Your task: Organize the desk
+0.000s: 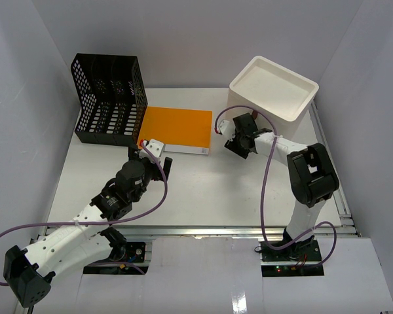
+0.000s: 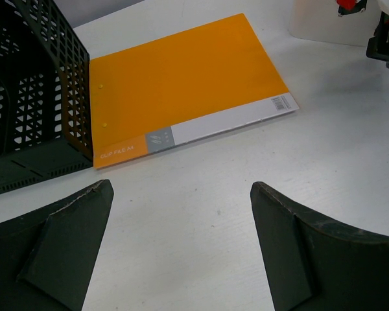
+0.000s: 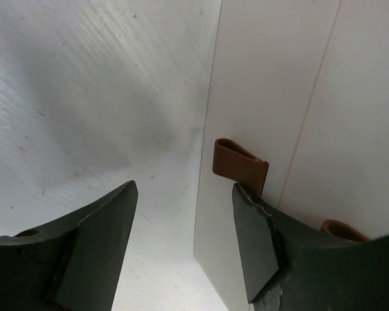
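The white surface [image 1: 203, 190] spreads under everything; over its middle the left claw [image 1: 156, 152] stands wide open and empty, facing the orange clip file [image 1: 177, 129] that lies flat at 12 o'clock. The right claw [image 1: 239, 136], jaws apart and holding nothing, is at 1 o'clock just beside a brown pull tab [image 3: 240, 166] of the white drawer box [image 1: 273, 88], and a black mesh file holder [image 1: 111, 98] stands at 10 o'clock.

White desk [image 1: 203, 196], flat, metal rail [image 1: 236, 229] along the near edge. On it:
- black mesh file rack [image 1: 111, 98], upright, far left corner
- orange folder [image 1: 177, 129], lying flat just beside the rack's right side
- white box [image 1: 274, 88], far right corner, a small gap from the folder
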